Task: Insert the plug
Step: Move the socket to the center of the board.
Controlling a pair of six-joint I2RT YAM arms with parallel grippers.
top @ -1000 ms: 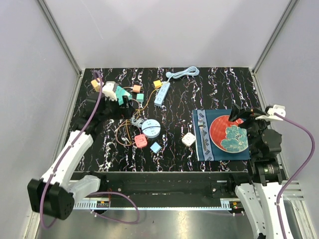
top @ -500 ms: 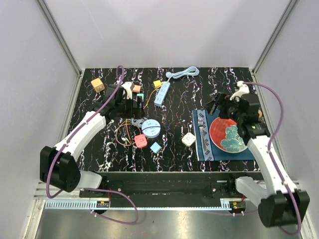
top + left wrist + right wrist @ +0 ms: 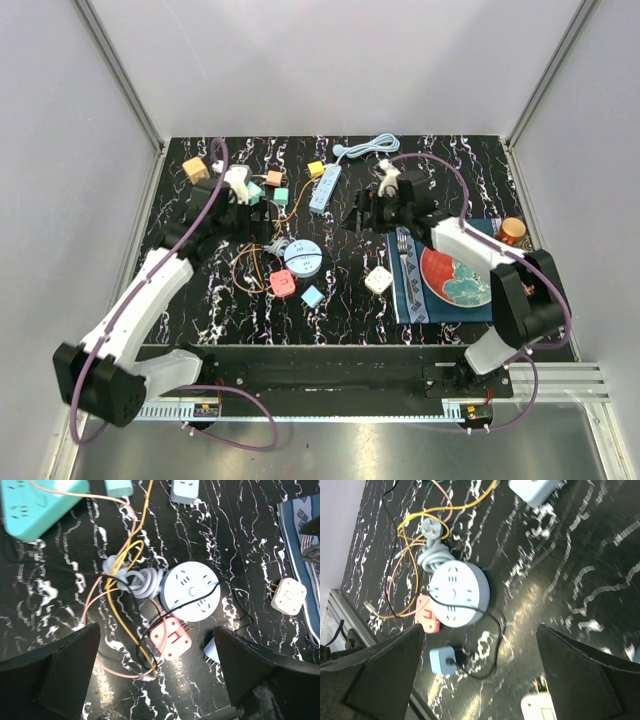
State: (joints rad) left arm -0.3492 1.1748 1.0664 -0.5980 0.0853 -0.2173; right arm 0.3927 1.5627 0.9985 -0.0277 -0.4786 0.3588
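While left gripper (image 3: 156, 628) and right gripper (image 3: 480, 628) hang open, empty, you stand at approach; next, grasp the pink plug (image 3: 170, 639).

Glossy black marbled tabletop (image 3: 560, 580); round socket (image 3: 191, 591) smooth pale plastic; pink plug (image 3: 171, 638) plastic, its prongs (image 3: 188, 628) metal; mat (image 3: 406, 292) woven cloth.

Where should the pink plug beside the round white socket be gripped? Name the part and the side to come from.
Grip the pink plug by its blocky body, across its two long sides, coming from straight above. It lies flat on the table with its prongs sticking out sideways, so stay off that end.
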